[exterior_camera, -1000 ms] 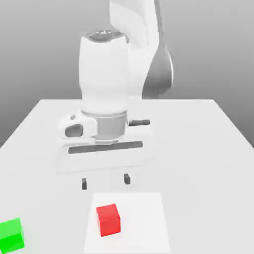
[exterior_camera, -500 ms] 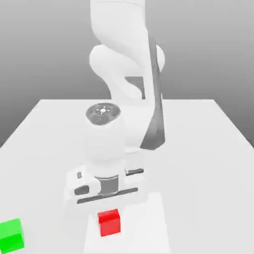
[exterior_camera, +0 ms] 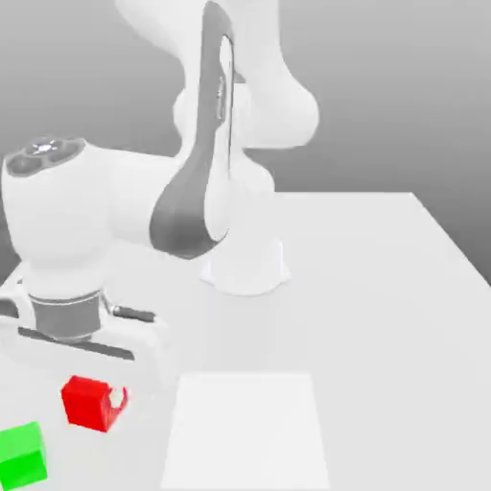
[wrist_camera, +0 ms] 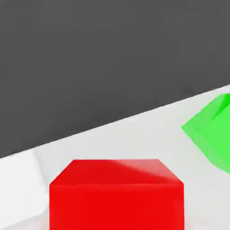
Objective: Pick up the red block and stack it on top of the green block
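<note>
Red block (exterior_camera: 87,403) carried off white mat (exterior_camera: 245,432) toward green block (exterior_camera: 21,455), clamped by gripper (exterior_camera: 93,401).

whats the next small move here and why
Probably carry the red block a little further toward the exterior view's left and forward, until it sits directly above the green block, then lower it. The gripper is shut on the red block, which is tilted and seems to be off the table, but it is still up and to the right of the green block rather than over it.
</note>
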Robot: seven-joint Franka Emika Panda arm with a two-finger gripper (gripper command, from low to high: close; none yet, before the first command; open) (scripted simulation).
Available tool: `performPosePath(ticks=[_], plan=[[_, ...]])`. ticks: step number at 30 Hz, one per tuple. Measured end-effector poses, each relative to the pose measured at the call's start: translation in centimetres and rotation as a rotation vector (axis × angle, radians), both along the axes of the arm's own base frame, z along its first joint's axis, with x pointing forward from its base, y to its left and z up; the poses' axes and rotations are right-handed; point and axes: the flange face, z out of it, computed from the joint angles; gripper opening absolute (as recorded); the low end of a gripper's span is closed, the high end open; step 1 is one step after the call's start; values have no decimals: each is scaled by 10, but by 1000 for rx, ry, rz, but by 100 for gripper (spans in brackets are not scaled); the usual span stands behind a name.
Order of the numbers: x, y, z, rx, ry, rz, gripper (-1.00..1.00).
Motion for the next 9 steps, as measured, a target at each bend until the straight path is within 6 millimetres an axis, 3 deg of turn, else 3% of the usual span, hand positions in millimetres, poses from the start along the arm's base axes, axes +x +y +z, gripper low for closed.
performPosePath(ticks=[2,5,6,9], plan=[[-1,-32,2,-5,-3,-138,-100],[-1,-43,-34,-7,-4,-182,-100],[-1,-44,-47,-8,-4,-186,100],[-1,-44,-47,-8,-4,-186,100]])
